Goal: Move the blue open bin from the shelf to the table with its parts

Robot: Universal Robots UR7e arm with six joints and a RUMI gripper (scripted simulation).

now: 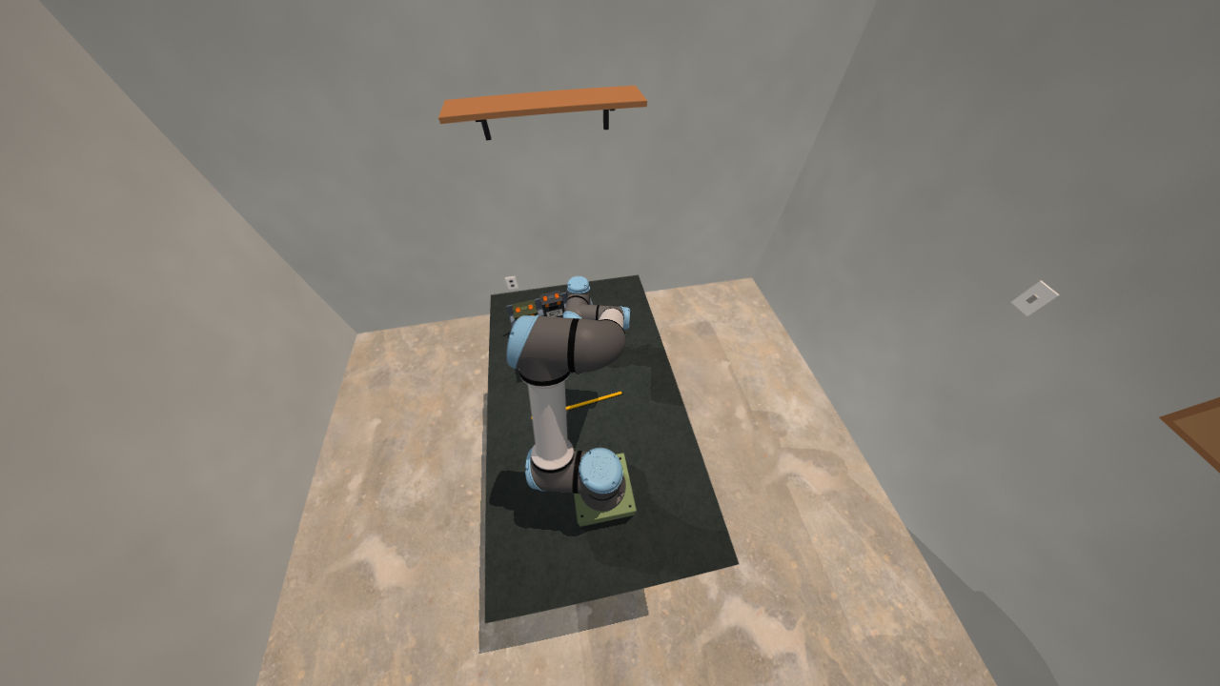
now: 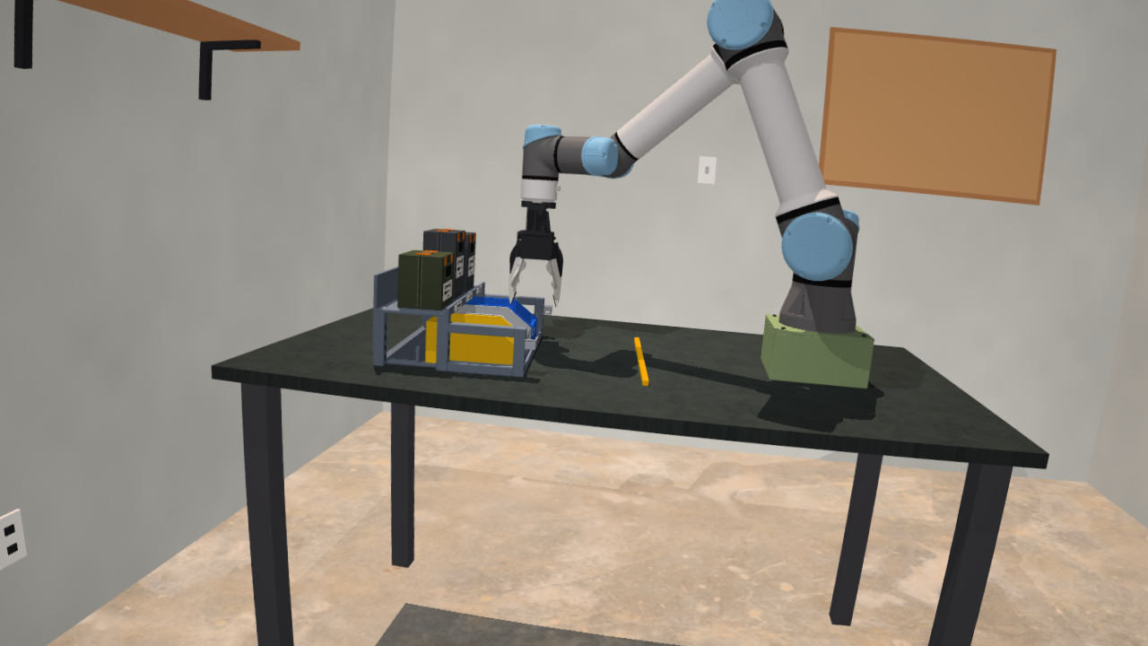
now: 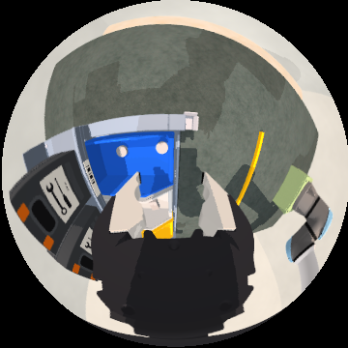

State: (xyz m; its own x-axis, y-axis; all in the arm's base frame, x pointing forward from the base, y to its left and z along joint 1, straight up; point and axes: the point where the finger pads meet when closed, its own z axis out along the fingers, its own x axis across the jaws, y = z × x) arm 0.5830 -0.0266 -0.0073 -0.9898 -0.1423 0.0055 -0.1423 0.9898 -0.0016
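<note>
The blue open bin (image 2: 501,305) sits in the lower level of a small grey rack shelf (image 2: 453,333) on the table's left end, behind a yellow bin (image 2: 472,338). In the wrist view the blue bin (image 3: 130,161) lies just beyond my left finger, and pale parts show inside it. My gripper (image 2: 535,296) points straight down, open and empty, just above the rack's right end. In the wrist view the gripper (image 3: 171,208) straddles the rack's right rail.
Dark boxes with orange marks (image 2: 439,269) stand on the rack's top level. A thin yellow bar (image 2: 640,361) lies on the table between the rack and my green base (image 2: 816,353). A wooden wall shelf (image 1: 542,104) hangs high above.
</note>
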